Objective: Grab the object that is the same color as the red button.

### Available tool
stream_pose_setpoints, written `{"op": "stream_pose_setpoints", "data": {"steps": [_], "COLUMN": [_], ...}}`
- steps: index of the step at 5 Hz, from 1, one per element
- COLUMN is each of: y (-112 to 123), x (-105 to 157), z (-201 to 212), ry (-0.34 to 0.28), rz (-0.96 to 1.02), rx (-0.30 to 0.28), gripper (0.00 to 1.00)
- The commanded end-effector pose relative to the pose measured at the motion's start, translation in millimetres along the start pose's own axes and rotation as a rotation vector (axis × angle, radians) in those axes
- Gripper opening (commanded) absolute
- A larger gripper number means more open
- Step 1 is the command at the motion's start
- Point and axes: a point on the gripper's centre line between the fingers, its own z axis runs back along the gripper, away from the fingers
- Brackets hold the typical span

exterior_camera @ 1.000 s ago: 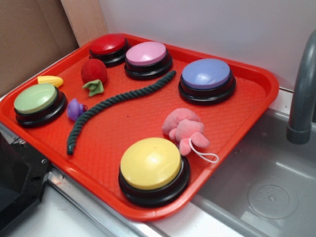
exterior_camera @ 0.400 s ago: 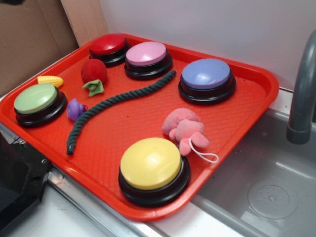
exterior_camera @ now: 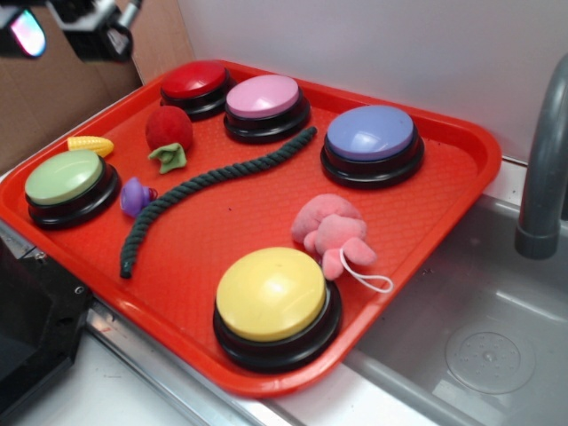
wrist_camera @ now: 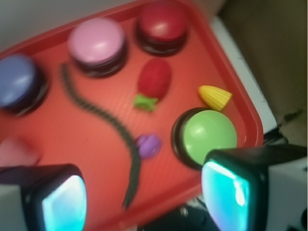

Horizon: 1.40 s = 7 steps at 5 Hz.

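You have the orange-red tray (exterior_camera: 444,191) as the largest thing, lying beside a grey sink basin (exterior_camera: 497,328) with a grey faucet pipe (exterior_camera: 543,169) at the right edge. On the tray stand five dome buttons: the yellow button (exterior_camera: 271,293) nearest the camera, the purple-blue button (exterior_camera: 370,133), the pink button (exterior_camera: 264,96), the green button (exterior_camera: 64,176) and the red button (exterior_camera: 194,80) at the far corner.

A dark green rope (exterior_camera: 213,182) runs in a curve across the middle of the tray. A pink plush toy (exterior_camera: 330,232) with a white loop lies between the yellow and purple-blue buttons.

The red toy fruit (exterior_camera: 169,129) lies just in front of the red button, between it and the rope, well apart from the gripper. Its long axis goes from the red button toward the rope, and its green leafy top points toward the rope and the small purple toy (exterior_camera: 135,195). A small yellow corn toy (exterior_camera: 90,144) lies beside the green button. Nothing covers the fruit.

The exterior view shows only a part of the gripper (exterior_camera: 67,27) in the upper left corner, high over the tray's edge. The wrist view, which is blurred, shows the fruit (wrist_camera: 155,81) from above and the two fingertips (wrist_camera: 62,202) spread wide apart with nothing between them.
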Motion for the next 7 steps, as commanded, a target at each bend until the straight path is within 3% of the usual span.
{"op": "stream_pose_setpoints", "data": {"steps": [1, 2, 4, 5, 7], "y": [10.8, 13.3, 14.1, 14.3, 11.7], "x": [26.7, 36.2, 58.1, 63.8, 73.2], "z": [-48.9, -71.8, -99.3, -109.9, -119.8], "ry": [-0.132, -0.147, -0.191, -0.199, -0.186], "rz": [0.186, 0.211, 0.250, 0.261, 0.283], "rx": [0.019, -0.002, 0.029, 0.051, 0.026], "gripper": [1.00, 1.00, 1.00, 1.00, 1.00]}}
